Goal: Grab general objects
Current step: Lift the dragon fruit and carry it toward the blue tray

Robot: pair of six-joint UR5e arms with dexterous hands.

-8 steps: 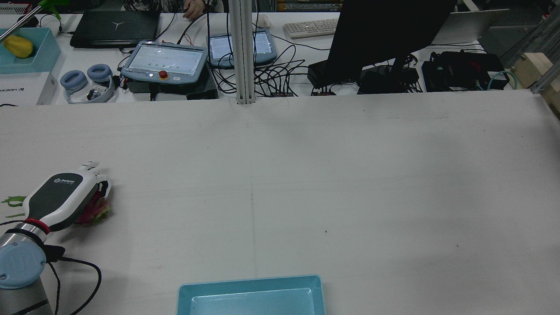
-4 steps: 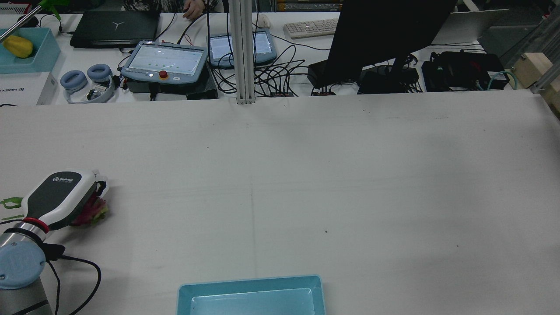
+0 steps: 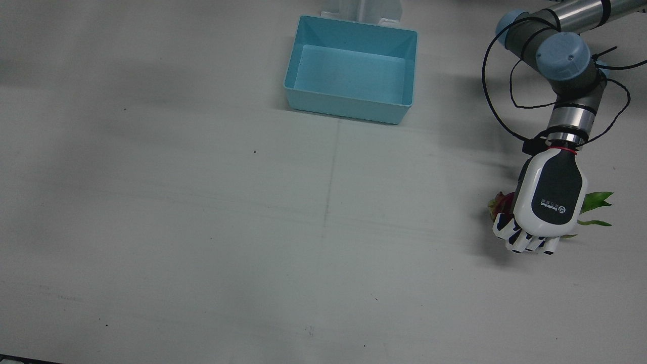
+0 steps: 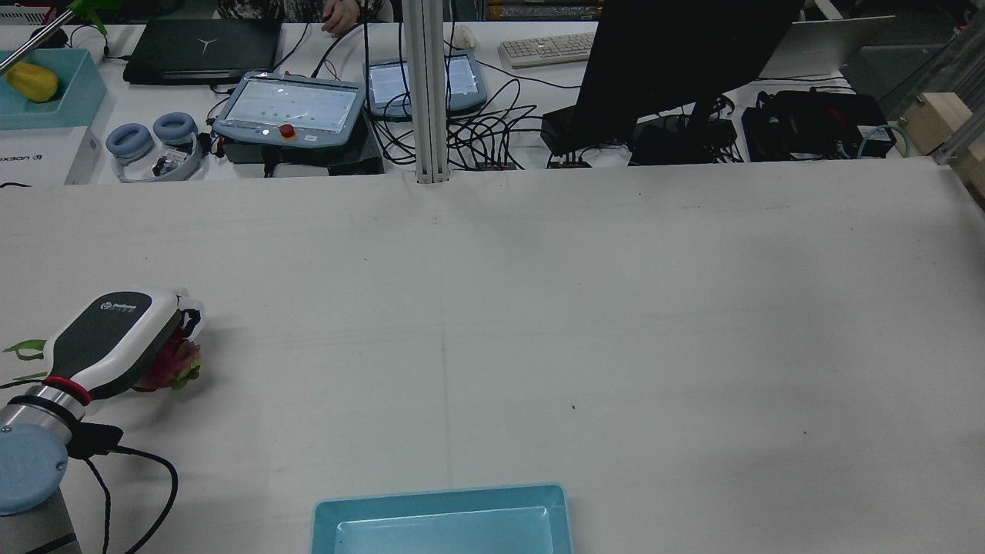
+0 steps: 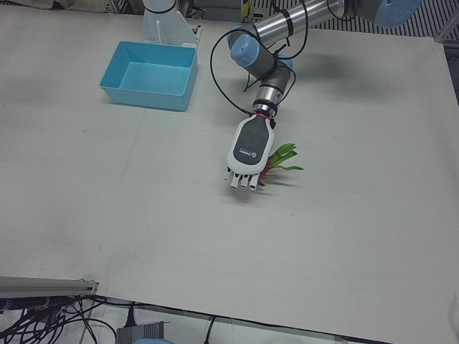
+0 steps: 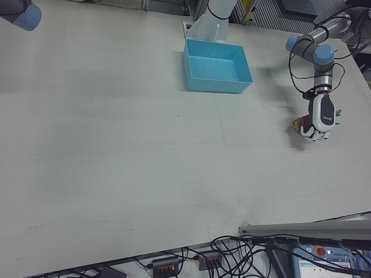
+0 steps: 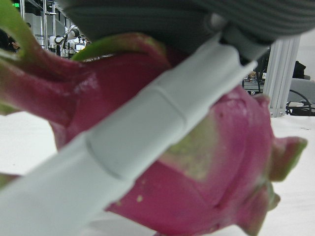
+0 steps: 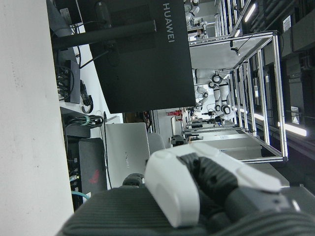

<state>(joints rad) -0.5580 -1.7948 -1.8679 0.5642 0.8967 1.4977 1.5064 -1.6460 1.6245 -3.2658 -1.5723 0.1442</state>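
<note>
A pink dragon fruit [image 3: 498, 205] with green leaf tips [image 3: 594, 202] lies under my left hand [image 3: 548, 194] on the robot's left. The hand's fingers are curled around it; in the left hand view a white finger [image 7: 147, 128] crosses the fruit [image 7: 206, 191]. The rear view shows the hand [image 4: 108, 338] over the fruit [image 4: 171, 365], and so do the left-front view [image 5: 247, 147] and the right-front view [image 6: 322, 116]. I cannot tell whether the fruit is off the table. My right hand [image 8: 197, 191] shows only in its own view, its pose unclear.
A light blue bin [image 3: 349, 108] stands near the robot's side at the middle, also in the rear view [image 4: 439, 500]. Behind the table's far edge are a monitor [image 4: 677, 61], teach pendants [image 4: 288, 108] and cables.
My left hand's fingers have stayed closed around the dragon fruit. The hand and fruit have shifted slightly away from the robot.
</note>
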